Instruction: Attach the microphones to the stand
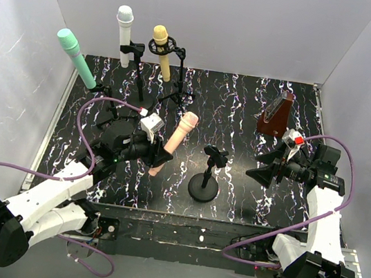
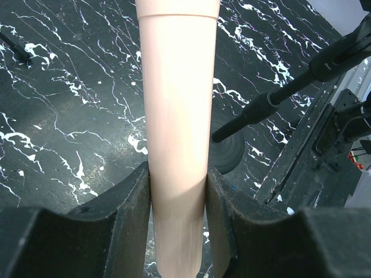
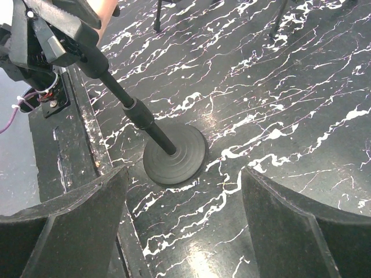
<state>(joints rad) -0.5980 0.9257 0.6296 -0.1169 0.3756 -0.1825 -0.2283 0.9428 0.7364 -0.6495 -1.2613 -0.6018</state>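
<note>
Here's the peach-pink microphone (image 1: 178,138), up off the table (image 1: 244,120) at centre-left of the overhead view. It is tilted, rounded head toward the upper right, tail toward the lower left. The left gripper (image 1: 157,154) has it by the lower handle. On the left wrist view both dark fingers (image 2: 134,208) press flat against the barrel (image 2: 177,116), so the jaws are narrow and clamped on the microphone with no gap showing.

How will it handle? It looks like a smooth, stiff, tube-like body, probably light and probably a bit slick, so a firm squeeze across the round handle suits it. Low on the handle reads as a sound place to hold. Whether enough barrel is left free for the clip (image 1: 216,155) I can't say.

That clip tops the empty stand (image 1: 204,184), just right of the held microphone at centre frame. Its round base (image 3: 175,155) sits flat on the marbled surface.

Over on the right, the right gripper (image 1: 258,174) points toward that stand. Its jaws are spread wide, holding nothing and touching nothing.

At upper left, the mint green microphone (image 1: 75,56), white microphone (image 1: 124,32) and yellow microphone (image 1: 162,50) are already up on stands. The brown metronome (image 1: 275,115) stands at upper right, well apart.
</note>
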